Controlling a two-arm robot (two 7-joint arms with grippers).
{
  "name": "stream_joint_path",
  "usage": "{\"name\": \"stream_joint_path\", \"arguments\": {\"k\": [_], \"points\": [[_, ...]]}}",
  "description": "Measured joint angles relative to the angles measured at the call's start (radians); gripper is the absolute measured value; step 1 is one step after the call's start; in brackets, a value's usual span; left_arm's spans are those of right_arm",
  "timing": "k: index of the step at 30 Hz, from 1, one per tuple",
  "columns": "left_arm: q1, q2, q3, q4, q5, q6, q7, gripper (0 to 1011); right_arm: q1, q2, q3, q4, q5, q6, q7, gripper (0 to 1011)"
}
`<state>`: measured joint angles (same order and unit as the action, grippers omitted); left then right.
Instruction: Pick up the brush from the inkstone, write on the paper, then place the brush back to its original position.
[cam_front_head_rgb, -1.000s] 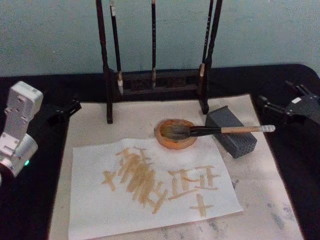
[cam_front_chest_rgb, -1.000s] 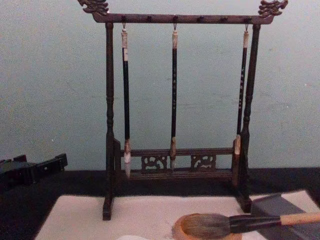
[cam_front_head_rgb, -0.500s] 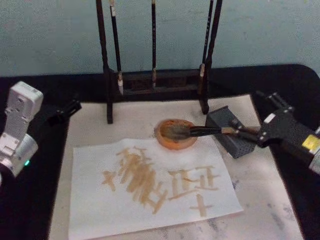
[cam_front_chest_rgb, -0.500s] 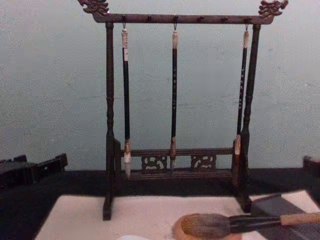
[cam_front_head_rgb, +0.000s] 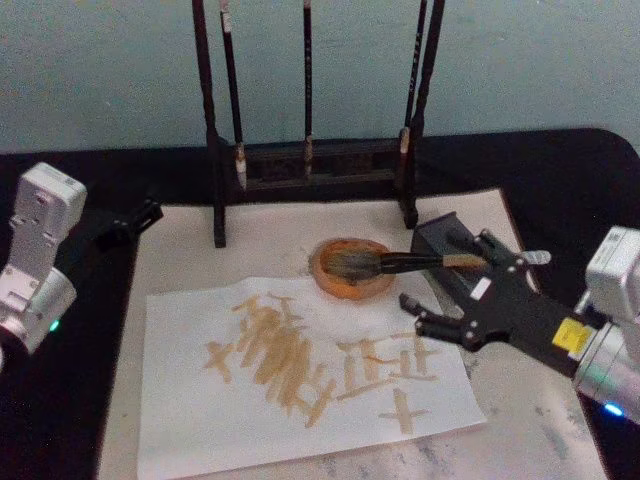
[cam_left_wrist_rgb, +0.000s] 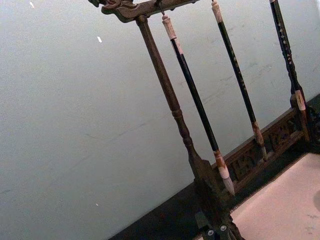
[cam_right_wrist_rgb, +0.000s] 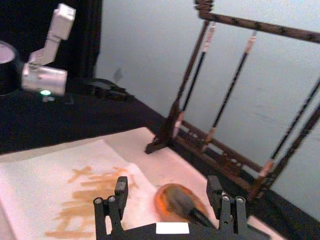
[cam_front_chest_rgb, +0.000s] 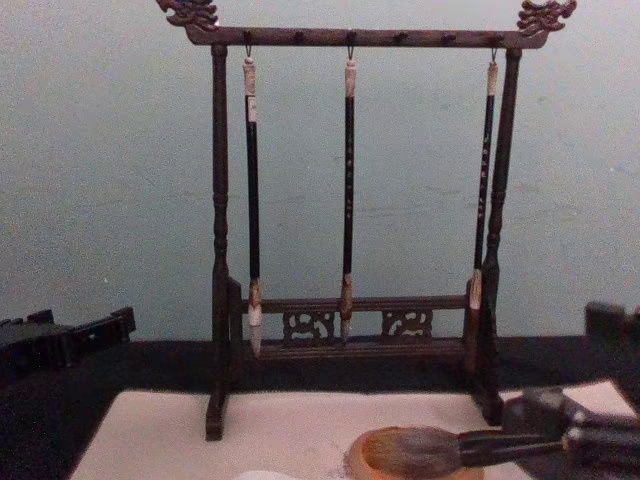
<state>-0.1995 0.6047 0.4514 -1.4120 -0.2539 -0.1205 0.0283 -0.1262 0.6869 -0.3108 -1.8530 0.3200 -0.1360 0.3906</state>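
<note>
**Our right gripper open above the brush handle**

We see our right gripper (cam_front_head_rgb: 455, 290) reaching in from the right over the mat (cam_front_head_rgb: 180, 250), its two fingers (cam_front_head_rgb: 432, 328) spread wide and closed on nothing. One finger sits on the far side of the brush (cam_front_head_rgb: 400, 263) handle, the other on the near side above the edge of the paper (cam_front_head_rgb: 300, 420). Neither finger touches the handle.

The brush lies nearly level, its bushy head resting in the inkstone (cam_front_head_rgb: 350, 268) and its handle running right across the grey block (cam_front_head_rgb: 440, 235). The inkstone stands just behind the paper, in front of the brush rack (cam_front_head_rgb: 215, 150), where three thin brushes (cam_front_chest_rgb: 349, 190) hang.

The paper carries tan brush strokes across its middle.

Our left gripper (cam_front_head_rgb: 125, 222) rests at the left edge of the mat, well apart from the brush; it is fully open
</note>
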Motion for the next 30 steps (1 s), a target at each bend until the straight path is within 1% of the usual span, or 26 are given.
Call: {"name": "stream_joint_path", "arguments": {"k": [3,4,8,10,12,30], "points": [[0.000,0.000,0.000,0.000,0.000,0.000,0.000,1002,-0.005,-0.018,-0.018,0.008,-0.021,-0.010,0.013,1008],[0.000,0.000,0.000,0.000,0.000,0.000,0.000,1002,-0.005,-0.018,-0.018,0.008,-0.021,-0.010,0.013,1008],[0.000,0.000,0.000,0.000,0.000,0.000,0.000,1002,-0.010,-0.037,-0.032,0.021,-0.038,-0.021,0.027,1008],[0.000,0.000,0.000,0.000,0.000,0.000,0.000,1002,-0.014,-0.052,-0.039,0.031,-0.056,-0.027,0.029,1008],[0.000,0.000,0.000,0.000,0.000,0.000,0.000,1002,-0.016,-0.060,-0.043,0.037,-0.063,-0.027,0.029,1008],[0.000,0.000,0.000,0.000,0.000,0.000,0.000,1002,-0.015,-0.056,-0.042,0.035,-0.060,-0.028,0.030,1008]]}}
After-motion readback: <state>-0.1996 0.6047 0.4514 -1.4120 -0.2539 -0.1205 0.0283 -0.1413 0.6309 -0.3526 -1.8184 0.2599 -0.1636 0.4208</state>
